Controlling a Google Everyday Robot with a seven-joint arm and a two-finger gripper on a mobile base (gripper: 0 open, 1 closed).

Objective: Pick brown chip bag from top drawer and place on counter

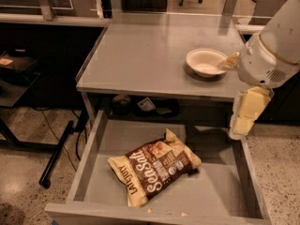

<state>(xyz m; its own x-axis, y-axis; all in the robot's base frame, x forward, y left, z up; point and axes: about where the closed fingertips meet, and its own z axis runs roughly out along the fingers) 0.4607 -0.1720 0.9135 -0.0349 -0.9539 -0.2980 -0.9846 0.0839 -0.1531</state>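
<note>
Gripper (243, 123) over right edge of top drawer (220, 186); nothing seen held, fully open. Brown chip bag (154, 172) mid-drawer, left of and below gripper; long axis diagonal, front-left to back-right.

The grey counter (140, 55) carries 1 white bowl (205, 62) near its right edge, and the gripper (243, 123) hangs by its front right corner.

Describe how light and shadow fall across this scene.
Camera view: warm, dim light; the counter is evenly lit; the white bowl casts a dark shadow on its near side; the brown chip bag shades the top drawer floor at its right end; the tool hangs by the counter's right front corner.
</note>
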